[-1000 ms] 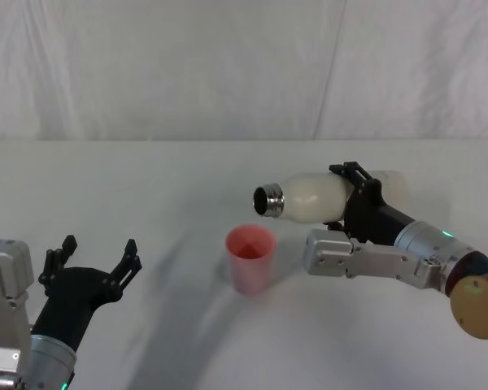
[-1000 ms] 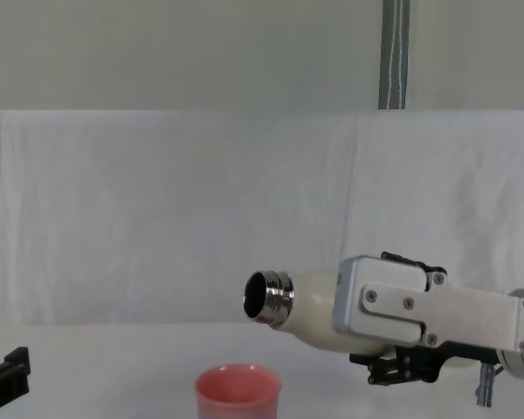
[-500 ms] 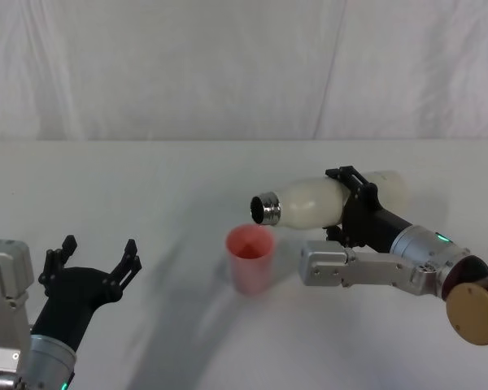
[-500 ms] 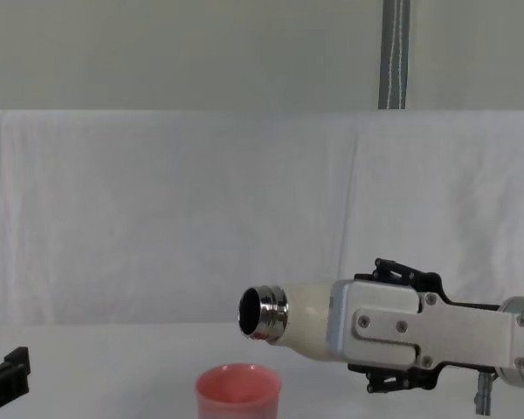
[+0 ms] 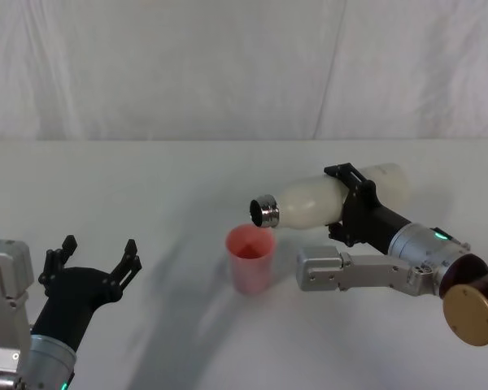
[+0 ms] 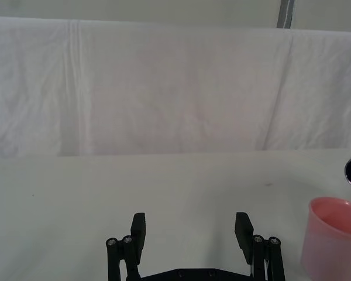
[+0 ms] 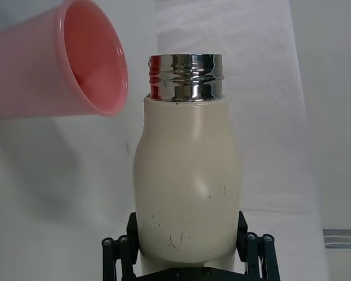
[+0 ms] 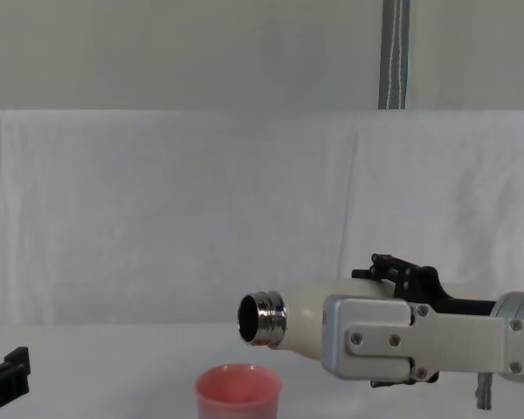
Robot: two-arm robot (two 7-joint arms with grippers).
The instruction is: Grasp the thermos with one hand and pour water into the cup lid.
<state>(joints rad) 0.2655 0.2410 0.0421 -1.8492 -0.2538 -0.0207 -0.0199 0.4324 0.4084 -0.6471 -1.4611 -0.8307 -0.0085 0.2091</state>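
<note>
Right gripper (image 5: 354,205) holds thermos (image 5: 325,200) tipped over cup lid (image 5: 250,258).

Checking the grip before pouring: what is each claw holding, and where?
Right claw grips the thermos around its lower body. Left claw is open, holding nothing.

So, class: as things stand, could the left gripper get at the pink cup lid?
Probably yes. The left gripper sits open, low on the table, with bare cloth between it and the cup lid. The tilted thermos, in the right gripper, hangs over the rim.
</note>
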